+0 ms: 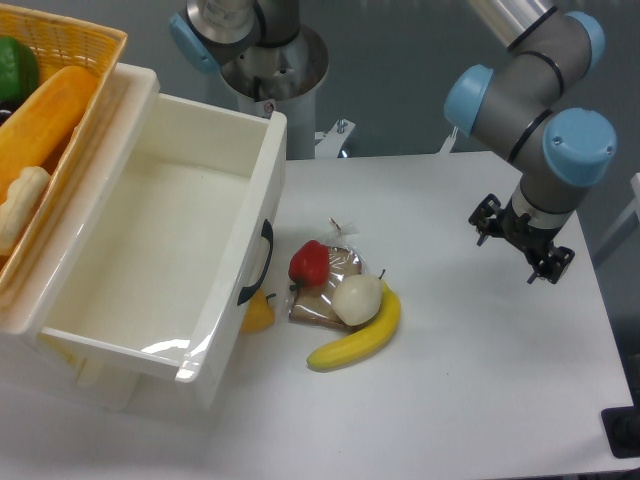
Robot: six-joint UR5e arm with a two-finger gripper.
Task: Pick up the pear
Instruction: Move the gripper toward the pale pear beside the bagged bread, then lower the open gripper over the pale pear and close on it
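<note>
The pear (357, 298) is a small pale cream fruit with a thin dark stem. It lies near the middle of the white table (480, 400), resting on a bagged slice of bread (322, 296) and touching the banana (362, 334). My gripper (520, 242) hangs at the right side of the table, pointing down, well to the right of the pear. Its black fingers (487, 218) stick out on both sides of the wrist, spread apart, with nothing between them.
A red pepper-like fruit (309, 262) lies just left of the pear. A large open white drawer box (215, 300) fills the left, with a small yellow object (257, 314) at its front. A wicker basket (100, 45) of produce sits at far left.
</note>
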